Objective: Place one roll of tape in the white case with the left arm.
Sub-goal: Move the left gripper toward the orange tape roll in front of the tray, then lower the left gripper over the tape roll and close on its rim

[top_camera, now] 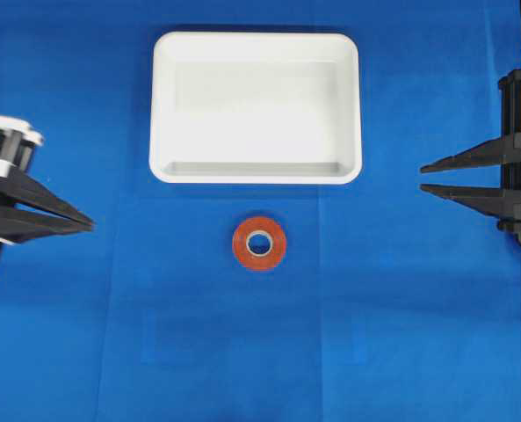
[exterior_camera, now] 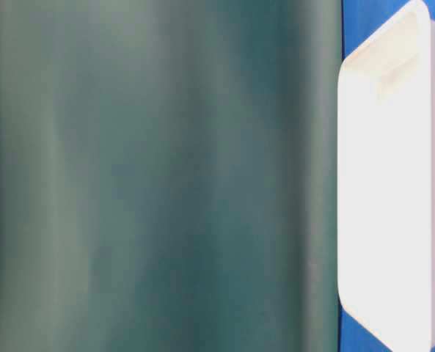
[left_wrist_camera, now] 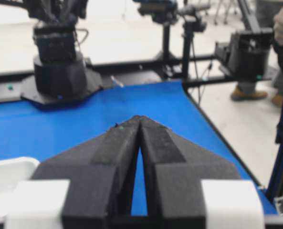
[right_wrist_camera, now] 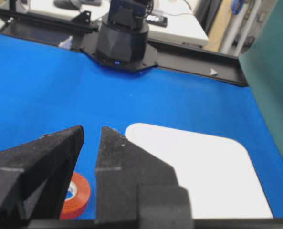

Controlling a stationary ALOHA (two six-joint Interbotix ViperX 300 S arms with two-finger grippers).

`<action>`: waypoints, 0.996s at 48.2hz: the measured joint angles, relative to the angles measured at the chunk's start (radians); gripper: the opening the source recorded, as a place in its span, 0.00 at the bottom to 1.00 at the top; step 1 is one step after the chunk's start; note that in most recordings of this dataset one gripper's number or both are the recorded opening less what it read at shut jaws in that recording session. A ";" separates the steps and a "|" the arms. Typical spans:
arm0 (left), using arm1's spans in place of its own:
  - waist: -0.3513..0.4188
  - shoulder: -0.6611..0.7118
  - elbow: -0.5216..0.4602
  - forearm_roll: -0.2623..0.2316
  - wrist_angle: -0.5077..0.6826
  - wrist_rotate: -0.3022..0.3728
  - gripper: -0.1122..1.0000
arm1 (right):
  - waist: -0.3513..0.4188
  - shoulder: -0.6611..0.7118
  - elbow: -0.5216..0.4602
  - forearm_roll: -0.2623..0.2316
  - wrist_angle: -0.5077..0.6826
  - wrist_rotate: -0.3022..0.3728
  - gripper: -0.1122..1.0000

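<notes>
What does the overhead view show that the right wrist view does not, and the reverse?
Only the overhead view shows the left hand, shut, at the left edge, and the whole roll of tape lying apart from the white case. Only the right wrist view shows the opposite arm's base. Both show case, tape, blue cloth and right hand.

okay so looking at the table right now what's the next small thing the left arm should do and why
Probably open the left gripper and swing it toward the roll of tape. Its fingertips meet, it holds nothing, and it sits far off at the table's left edge. The roll lies flat on the blue cloth just in front of the white case, which has nothing in it, so the pick comes first.
</notes>
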 measured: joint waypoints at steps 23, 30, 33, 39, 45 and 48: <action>-0.002 0.400 -0.233 0.000 -0.037 -0.005 0.89 | -0.002 0.015 0.002 0.000 0.011 0.000 0.00; -0.002 0.517 -0.348 0.000 0.110 -0.028 0.89 | -0.005 0.020 0.002 0.000 0.020 0.002 0.00; -0.002 0.560 -0.396 0.000 0.204 -0.043 0.89 | -0.003 0.025 0.002 0.000 0.023 0.002 0.00; -0.002 0.643 -0.497 0.000 0.397 -0.063 0.89 | -0.005 0.031 0.002 0.000 0.029 0.002 0.00; 0.002 0.726 -0.580 0.000 0.531 -0.064 0.89 | -0.003 0.040 0.002 0.000 0.031 0.002 0.00; 0.005 0.762 -0.612 0.000 0.581 -0.063 0.89 | -0.005 0.044 0.002 0.000 0.031 0.000 0.00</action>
